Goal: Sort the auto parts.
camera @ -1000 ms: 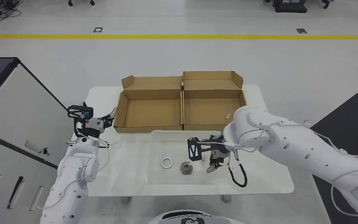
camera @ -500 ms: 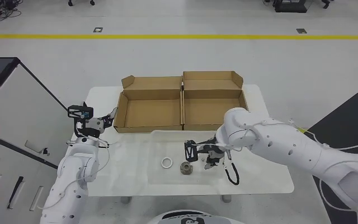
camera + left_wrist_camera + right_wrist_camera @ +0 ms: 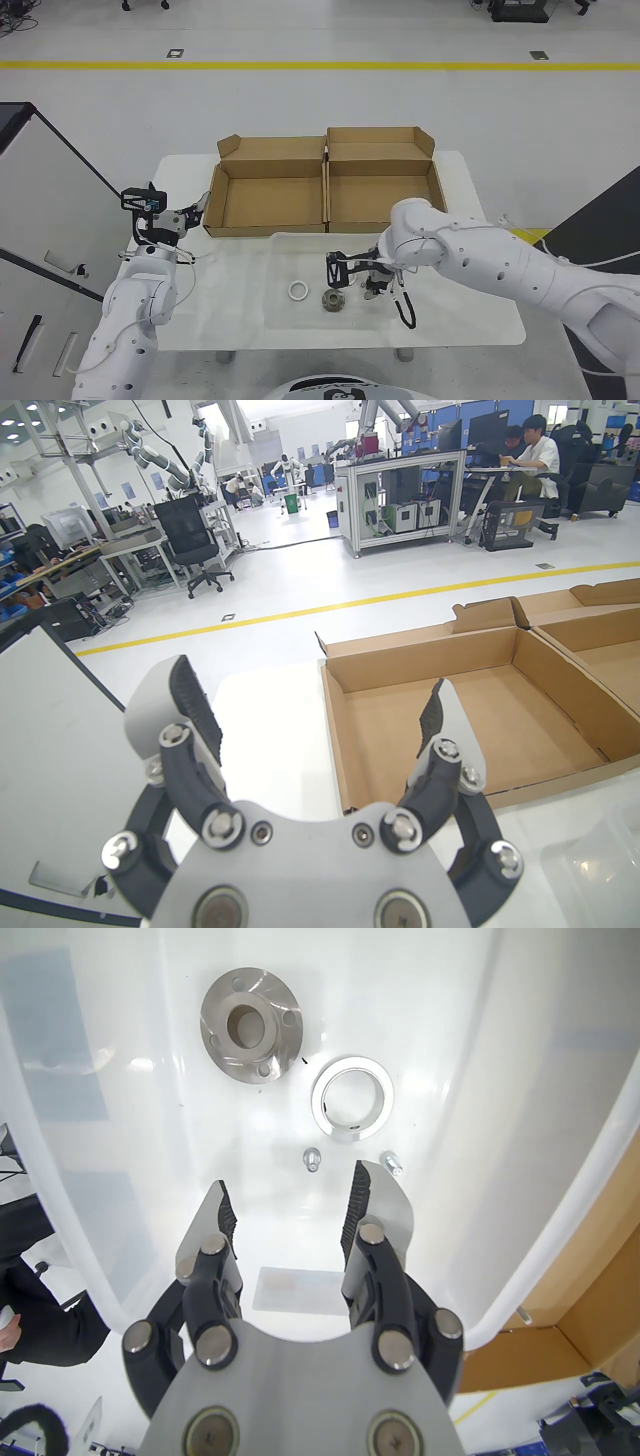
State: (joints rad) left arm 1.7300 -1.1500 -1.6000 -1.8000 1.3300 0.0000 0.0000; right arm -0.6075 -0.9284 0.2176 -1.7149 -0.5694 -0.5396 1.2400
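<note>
Steel: one flange (image 3: 251,1039), two rings (image 3: 352,1098), two bolts (image 3: 311,1161) (image 3: 391,1163); right gripper (image 3: 291,1180) apart, left gripper (image 3: 310,677) apart.

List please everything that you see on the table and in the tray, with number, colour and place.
flange: 1, grey metal, four holes, in the tray
rings: 2, silver, in the tray on either side of the flange, apart from it
bolts: 2, silver, small, in the tray near one ring
tray: 1, clear white plastic, on the table in front of the boxes
boxes: 2, brown cardboard, open, side by side at the table's far side
table: 1, white
left gripper: 1, open, beside the left box
right gripper: 1, open, over the tray, near the bolts
</note>
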